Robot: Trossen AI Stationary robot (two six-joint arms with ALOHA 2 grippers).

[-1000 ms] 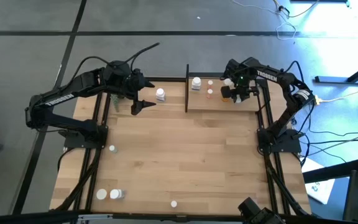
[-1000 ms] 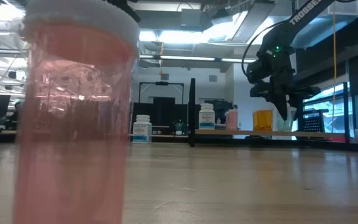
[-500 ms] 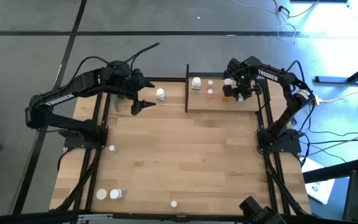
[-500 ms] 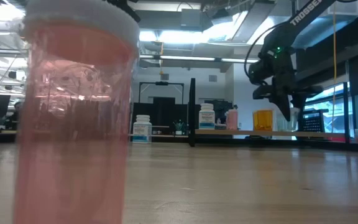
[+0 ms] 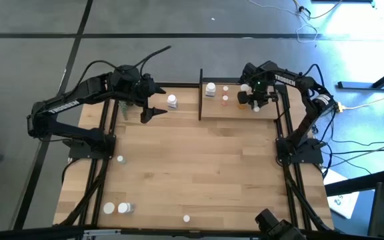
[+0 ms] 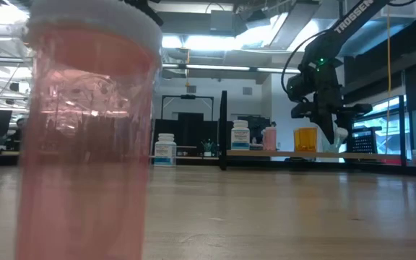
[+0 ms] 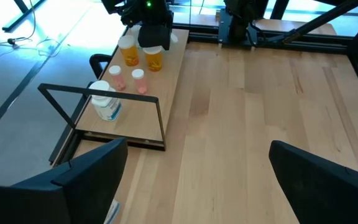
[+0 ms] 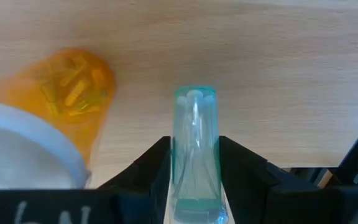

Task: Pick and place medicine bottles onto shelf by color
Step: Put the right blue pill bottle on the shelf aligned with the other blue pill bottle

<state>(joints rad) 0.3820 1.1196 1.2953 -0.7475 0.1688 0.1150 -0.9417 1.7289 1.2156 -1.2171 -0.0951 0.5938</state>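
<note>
Right now your right gripper [image 8: 194, 163] has its jaws clamped on a pale green bottle [image 8: 194, 118], long axis running straight out past the fingertips toward the shelf [image 5: 262, 113] board below. It hangs just beside the orange bottle [image 8: 73, 84] already standing there. Come down plumb, keep clear of that orange neighbour, and seat the base flat before letting go. Farther along the shelf stand two small pinkish bottles [image 7: 128, 79] and a white bottle [image 7: 106, 102], all upright. Your left gripper [image 5: 153, 112] waits over the tabletop [image 5: 199, 167] beyond the shelf's end post, jaws wide and empty.
</note>
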